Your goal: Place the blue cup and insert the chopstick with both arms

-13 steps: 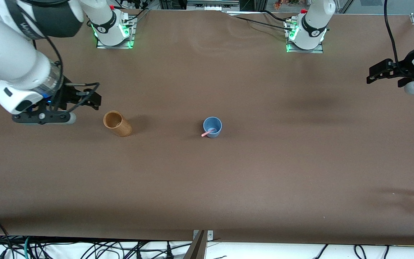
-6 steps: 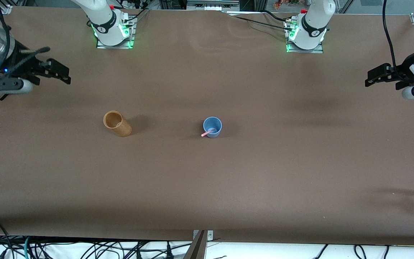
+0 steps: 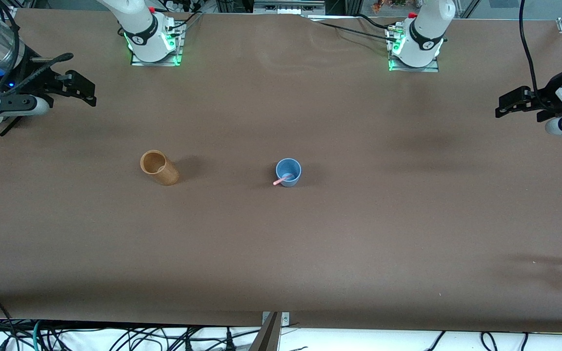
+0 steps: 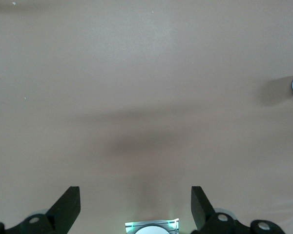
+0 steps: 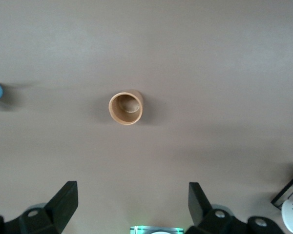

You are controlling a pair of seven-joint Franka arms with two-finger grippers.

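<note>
A brown table (image 3: 359, 234) carries the blue cup (image 3: 288, 172) upright near its middle, with the pink chopstick (image 3: 281, 180) leaning inside it and poking over the rim on the side nearer the front camera. A tan wooden holder (image 3: 159, 167) stands well apart from the cup toward the right arm's end. The right gripper (image 3: 78, 92) hangs with fingers spread over that end of the table, well away from the cup, and the left gripper (image 3: 510, 103) waits, fingers likewise spread, over the left arm's end, equally distant.

Blue cup (image 3: 288, 172), pink chopstick (image 3: 281, 180)
</note>
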